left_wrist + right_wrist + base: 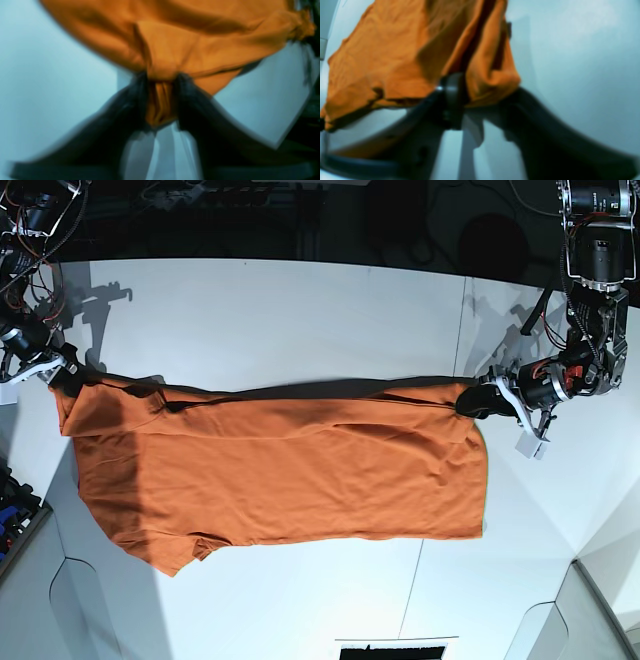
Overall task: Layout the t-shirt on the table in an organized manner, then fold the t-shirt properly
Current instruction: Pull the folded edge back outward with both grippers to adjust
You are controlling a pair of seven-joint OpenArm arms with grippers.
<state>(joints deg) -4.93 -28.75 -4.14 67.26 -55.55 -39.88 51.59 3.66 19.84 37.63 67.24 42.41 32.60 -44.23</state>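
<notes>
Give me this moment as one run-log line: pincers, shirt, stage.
left pincer: shut on t-shirt | right pincer: shut on t-shirt | t-shirt: stretched between pincers over table | stage: layout, no fold yet

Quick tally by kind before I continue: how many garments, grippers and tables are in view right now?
Orange t-shirt: 1
Grippers: 2, the left gripper and the right gripper, each pinching a bunch of the shirt's cloth
White table: 1
Total: 4
</notes>
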